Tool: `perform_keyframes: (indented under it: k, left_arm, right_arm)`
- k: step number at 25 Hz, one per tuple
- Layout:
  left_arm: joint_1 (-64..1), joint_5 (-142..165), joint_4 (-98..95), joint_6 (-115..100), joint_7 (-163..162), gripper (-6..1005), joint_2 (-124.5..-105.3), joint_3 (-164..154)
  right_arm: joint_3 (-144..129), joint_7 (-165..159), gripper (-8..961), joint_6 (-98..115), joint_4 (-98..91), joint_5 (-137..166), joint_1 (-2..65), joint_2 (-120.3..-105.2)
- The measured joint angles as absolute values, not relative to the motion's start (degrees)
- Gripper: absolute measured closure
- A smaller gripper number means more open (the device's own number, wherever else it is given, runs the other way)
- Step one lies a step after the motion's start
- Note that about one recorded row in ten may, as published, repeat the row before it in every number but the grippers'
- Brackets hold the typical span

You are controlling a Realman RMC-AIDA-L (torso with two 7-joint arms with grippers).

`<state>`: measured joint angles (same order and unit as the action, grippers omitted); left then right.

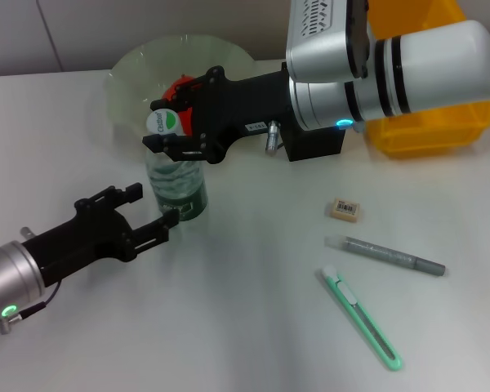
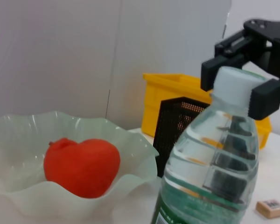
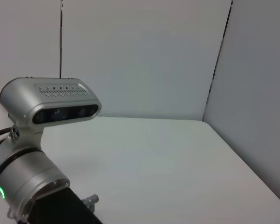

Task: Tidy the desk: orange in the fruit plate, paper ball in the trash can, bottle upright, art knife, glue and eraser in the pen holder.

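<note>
White desk (image 1: 253,327), pale wall panels behind. At the centre, the bottle (image 1: 177,180): standing upright, white cap at the top, green label low on the body. Around the cap, the right gripper (image 1: 168,129), fingers set either side of it and closed on it, as the left wrist view shows plainly. Just beside the bottle's base, the left gripper (image 1: 151,214), fingers spread, touching nothing, apparently clear of the label. Behind the bottle, the fruit plate (image 1: 126,69) with the orange (image 2: 81,165) already inside. Beyond the bottle, near the right arm, the black mesh pen holder (image 2: 177,123), and behind that a yellow bin (image 1: 441,122). Well apart from the bottle, toward the right arm's side: eraser (image 1: 345,210), glue (image 1: 388,255) and art knife (image 1: 361,317), all lying flat on the desk. No paper ball visible.

Likely risks: releasing the cap with a sideways tug and toppling the bottle toward the plate; brushing the body with the left fingers while backing off; knocking the bottle again when reaching across for the small items.
</note>
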<state>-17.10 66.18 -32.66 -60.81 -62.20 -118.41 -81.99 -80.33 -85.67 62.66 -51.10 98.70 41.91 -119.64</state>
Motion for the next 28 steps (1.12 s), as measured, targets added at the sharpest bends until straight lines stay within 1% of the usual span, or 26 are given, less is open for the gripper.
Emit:
perform_keyframes:
  k: [8, 24, 28]
  left_arm:
    - [-15.6, 66.2, -33.7, -63.2, -62.2, 223, -118.23, -79.2]
    - [-15.3, 66.6, -35.0, -63.3, -62.4, 223, -117.97, -77.7]
    - [-15.3, 66.6, -35.0, -63.2, -63.0, 222, -117.4, -77.6]
  right_arm:
    - [-80.4, -85.7, 519, 62.9, -51.3, 98.2, 41.5, -119.73]
    - [-81.0, -85.7, 522, 62.8, -51.3, 97.9, 41.5, -119.7]
    - [-81.0, -85.7, 523, 62.7, -51.2, 97.7, 41.5, -119.7]
